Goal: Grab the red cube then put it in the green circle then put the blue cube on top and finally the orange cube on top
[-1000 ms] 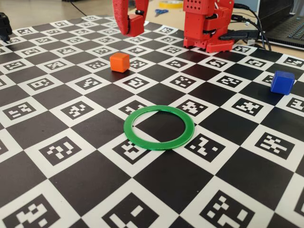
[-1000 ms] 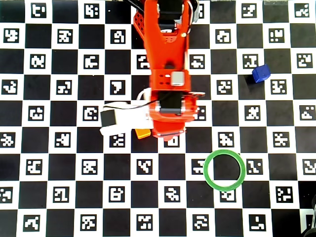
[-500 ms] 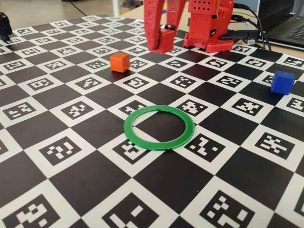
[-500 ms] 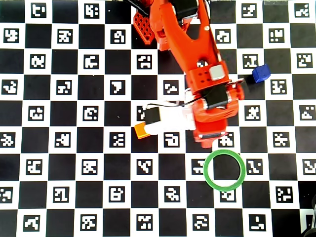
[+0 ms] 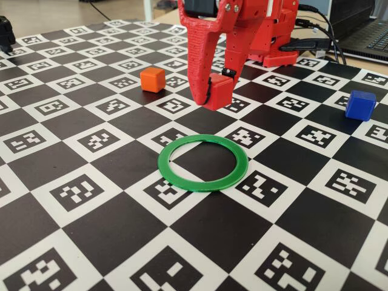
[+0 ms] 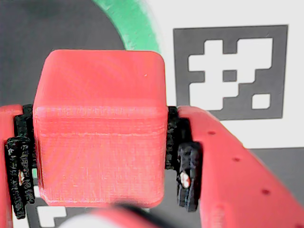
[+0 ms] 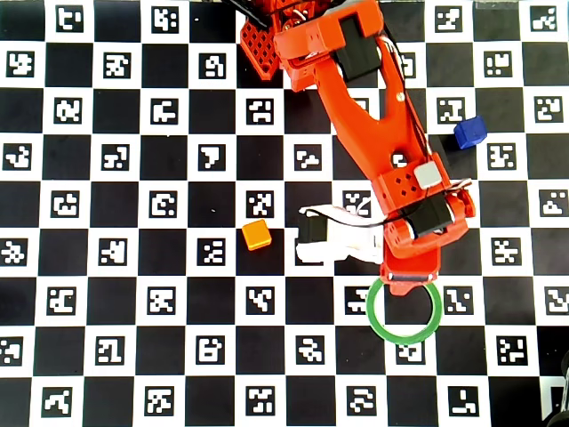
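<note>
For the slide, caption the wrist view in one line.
Red gripper jaws clamp the small matte red plastic cube above the checkered marker board, thin green plastic ring just ahead.

No readable words, brand names, numbers or labels appear in any of the three views. The only sign-like markings are square black-and-white pixel-pattern markers printed on the flat black-and-white checkerboard mat (image 5: 73, 242), one marker in each white square. They are machine codes, not letters or digits. In the fixed view they cover the mat, largest along the bottom edge. In the overhead view (image 7: 116, 258) they form a regular grid across the frame. In the wrist view one marker (image 6: 231, 71) fills the upper right, sharp enough to show its blocks but carrying no text.
</note>
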{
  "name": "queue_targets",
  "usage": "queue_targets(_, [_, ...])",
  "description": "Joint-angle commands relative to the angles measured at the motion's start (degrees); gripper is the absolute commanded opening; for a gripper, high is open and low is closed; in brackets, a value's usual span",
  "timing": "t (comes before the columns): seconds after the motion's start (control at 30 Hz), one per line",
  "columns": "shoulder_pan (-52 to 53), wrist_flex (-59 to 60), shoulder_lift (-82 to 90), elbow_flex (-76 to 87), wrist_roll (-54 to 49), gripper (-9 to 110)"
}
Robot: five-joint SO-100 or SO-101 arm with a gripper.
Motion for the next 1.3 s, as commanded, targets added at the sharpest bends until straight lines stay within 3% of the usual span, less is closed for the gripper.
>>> queue_targets(0.0, [-1.4,0.4,-0.5,-9.7,1.0,0])
queue_targets(0.43, [-1.1,0.6,-10.0,-21.8,0.2,0])
queue_targets(1.27, [1.0,-2.5,-16.3,-24.0,-2.2,0])
